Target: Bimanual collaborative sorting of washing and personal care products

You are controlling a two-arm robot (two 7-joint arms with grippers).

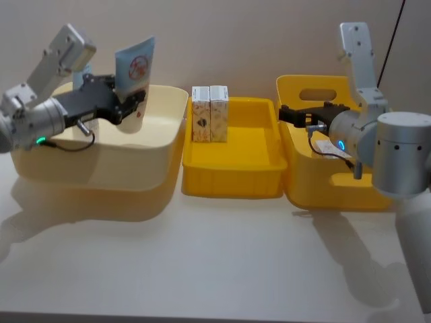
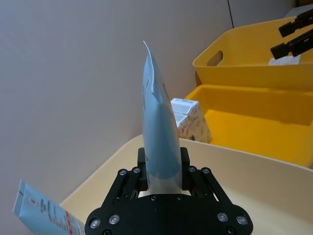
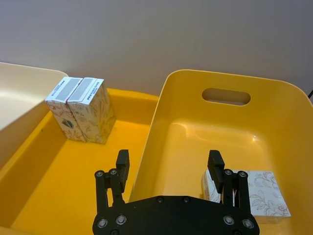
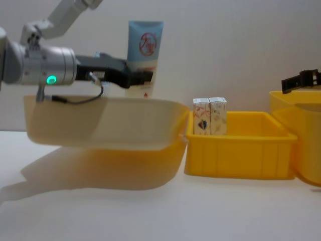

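Partly hidden is the base of the squeeze tube [image 1: 135, 64] [image 2: 159, 122] [image 4: 144, 45]: the left gripper [image 1: 135, 104] [image 2: 161, 169] [image 4: 143, 78] is clamped on its lower end, and the black fingers [image 2: 195, 178] cover that part. The tube stands upright with its flat end up and the red logo facing the robot. Below the gripper lies the cream bin [image 1: 168, 134] [image 2: 254, 161] [image 4: 100, 125]. From the chest view its near wall hides the inside. A second tube [image 2: 46, 210] leans up behind the gripper, cut off by the picture's edge, so its full length cannot be made out. The held tube is above the bin's rim with free air all round it.

Beyond the left gripper's tips, past the cream bin's wall, two cartons [image 1: 210, 114] [image 2: 188, 117] [image 3: 80, 107] [image 4: 209, 116] stand touching in the far corner of the yellow tray [image 1: 229, 182] [image 3: 29, 161] [image 4: 235, 155]. The tray floor beside them is bare.

The right gripper [image 1: 286, 114] [image 3: 168, 159] [image 4: 291, 83] hangs with its fingers wide apart, gripping nothing, above the rim of the tall yellow bin [image 1: 303, 182] [image 3: 195, 127] [image 4: 296, 130]. Its tips reach about to the bin's wall nearest the tray. Under it a carton [image 3: 264, 193] lies flat on the bin floor, one end hidden behind a finger
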